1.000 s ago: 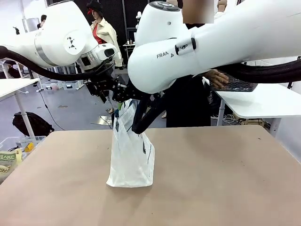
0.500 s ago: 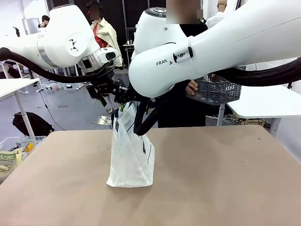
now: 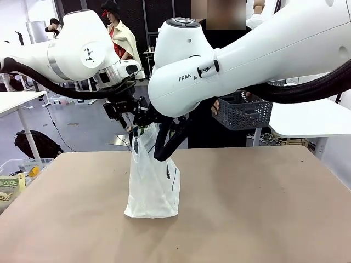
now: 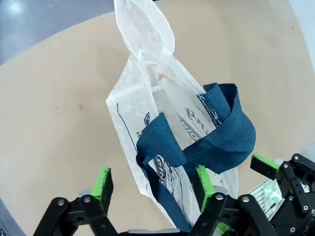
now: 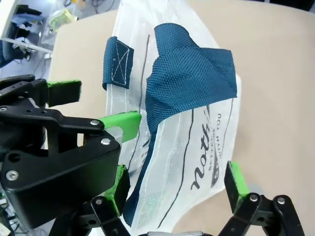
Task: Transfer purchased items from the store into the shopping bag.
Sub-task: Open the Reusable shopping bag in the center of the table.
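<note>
shopping bag (image 3: 153, 186) upright | left pincer (image 4: 152, 178) wide open astride its blue handle (image 4: 224, 140) | right pincer (image 5: 177, 173) wide open at its rim

Both claws are packed in at the top of the shopping bag (image 3: 153, 181). Left claw (image 4: 152, 181): pads wide apart, bag wall and blue handle (image 4: 216, 132) in the gap, other claw just beside it. Right claw (image 5: 177, 181): pads wide apart, bag wall between them, second handle (image 5: 189, 83) flopped across the bag mouth ahead, left claw's body blocks one side. The surface (image 3: 263, 208) below the claws is bare around the bag. The basket (image 3: 244, 112), in a person's hand, is beyond the right arm.
</note>
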